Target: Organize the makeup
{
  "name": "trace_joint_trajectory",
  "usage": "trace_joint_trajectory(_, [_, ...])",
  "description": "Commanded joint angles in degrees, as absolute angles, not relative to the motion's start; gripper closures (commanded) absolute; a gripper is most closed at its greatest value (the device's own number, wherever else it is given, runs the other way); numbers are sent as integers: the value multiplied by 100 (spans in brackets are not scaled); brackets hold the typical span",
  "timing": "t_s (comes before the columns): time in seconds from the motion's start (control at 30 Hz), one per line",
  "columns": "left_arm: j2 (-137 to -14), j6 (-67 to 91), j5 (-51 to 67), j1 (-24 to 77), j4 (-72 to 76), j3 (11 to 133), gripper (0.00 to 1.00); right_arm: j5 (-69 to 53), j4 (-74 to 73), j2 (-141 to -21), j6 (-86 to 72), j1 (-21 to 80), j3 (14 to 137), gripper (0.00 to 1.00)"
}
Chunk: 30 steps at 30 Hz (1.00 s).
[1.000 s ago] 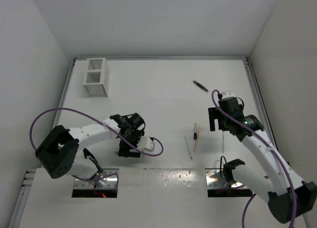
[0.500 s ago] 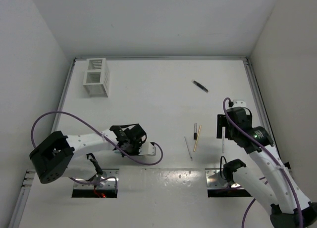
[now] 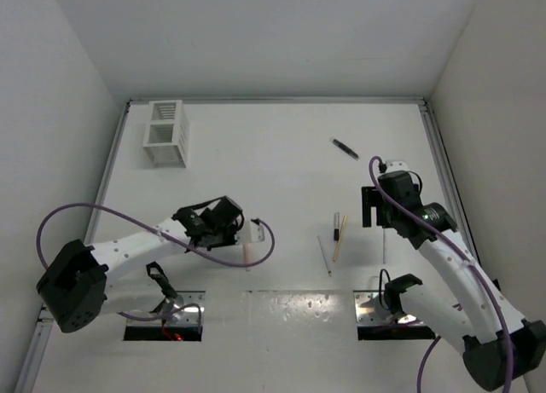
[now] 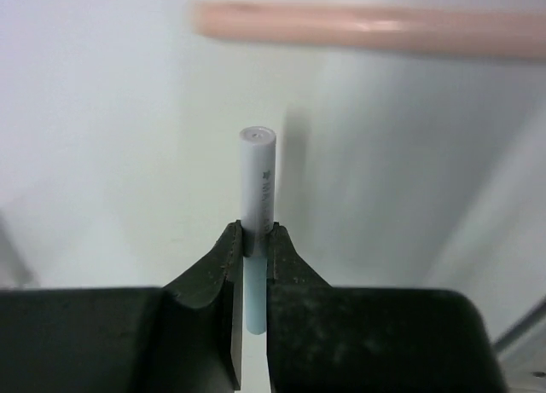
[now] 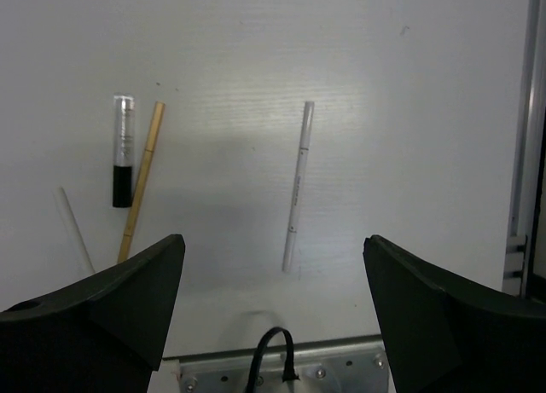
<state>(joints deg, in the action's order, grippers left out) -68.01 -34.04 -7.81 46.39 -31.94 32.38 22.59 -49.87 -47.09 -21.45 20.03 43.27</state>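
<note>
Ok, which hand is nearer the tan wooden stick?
Right. The right hand hangs open just right of the tan wooden stick; the left hand is far to its left, shut on the pale blue stick.

Looking down from high above and behind the arm bases over the whole table (image 3: 256, 154), from the right wrist fairly near onto the tan wooden stick (image 5: 142, 180) shared with overhead, and from the left wrist, well left of that stick, very close onto a pale blue stick (image 4: 257, 180).

Lab: white-walled robot table (image 3: 256, 154)
</note>
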Motion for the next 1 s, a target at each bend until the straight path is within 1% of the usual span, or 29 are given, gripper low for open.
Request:
trace_joint_trajectory(0.0, [-6574,-3823,-1213,4151,-2945,4146,100,1786,-3931,-5131,-1697,2022,4658,14])
trace_joint_trajectory(0.03, [-6679,-3893,-1213,4009,-2875,4349,100,1610,-3755,-5220,-1470,2039,4771,14])
trace_joint_trajectory(0.07, [-6958,-4015,-1161,3651,-2726,4820,100,1539,-3675,-5456,-1389,2039,4903,12])
trace_joint_trajectory(0.13, [-7354,-4017,-1003,3236,-2663,5454,100,1127,-3307,-5886,-1127,2039,5018,11])
trace_joint_trajectory(0.17, [-7600,-3895,-837,2886,-2663,6285,100,890,-3122,-6010,-1082,2030,5227,10])
trace_joint_trajectory(0.2, [-8142,-3746,-757,2744,-2663,6798,100,757,-3016,-6334,-951,2030,5290,10])
trace_joint_trajectory(0.23, [-8417,-3605,-617,2594,-2663,7333,100,408,-2928,-6459,-854,2048,5422,10])
trace_joint_trajectory(0.27, [-8681,-3308,-311,2306,-2715,8400,100,291,-2640,-6564,-809,2022,5571,8])
trace_joint_trajectory(0.3, [-9249,-3122,-177,2137,-2716,8933,100,29,-2550,-6966,-730,2004,5651,8])
trace_joint_trajectory(0.37, [-9893,-2439,51,1795,-2646,9988,100,-368,-2322,-7232,-528,1995,6027,8])
trace_joint_trajectory(0.4, [-10227,-2243,349,1384,-2646,10976,100,-517,-2294,-7660,-501,1952,6273,8])
trace_joint_trajectory(0.43, [-10883,-2076,534,1180,-2576,11421,100,-980,-2259,-7795,-466,1934,6388,8])
trace_joint_trajectory(0.5, [-11467,-1577,964,575,-2279,12387,100,-1316,-2154,-8173,-439,1864,6819,8])
trace_joint_trajectory(0.57, [-11959,-1145,1142,204,-1735,12524,100,-1459,-1952,-8498,-457,1837,6943,8])
trace_joint_trajectory(0.6, [-12040,-742,1334,-111,-1018,12446,100,-1468,-1786,-8551,-483,1811,7013,8])
trace_joint_trajectory(0.67, [-12041,-423,1397,-350,-276,12122,100,-1468,-1505,-8701,-554,1776,7022,8])
trace_joint_trajectory(0.7, [-12041,-196,1397,-421,328,11755,100,-1450,-1442,-8736,-571,1767,7005,8])
trace_joint_trajectory(0.77, [-12041,-193,1397,-536,579,11593,100,-1424,-1328,-8815,-633,1784,7022,8])
trace_joint_trajectory(0.97, [-12541,62,1406,-782,940,11706,100,-1240,-1345,-9114,-729,1749,7163,8])
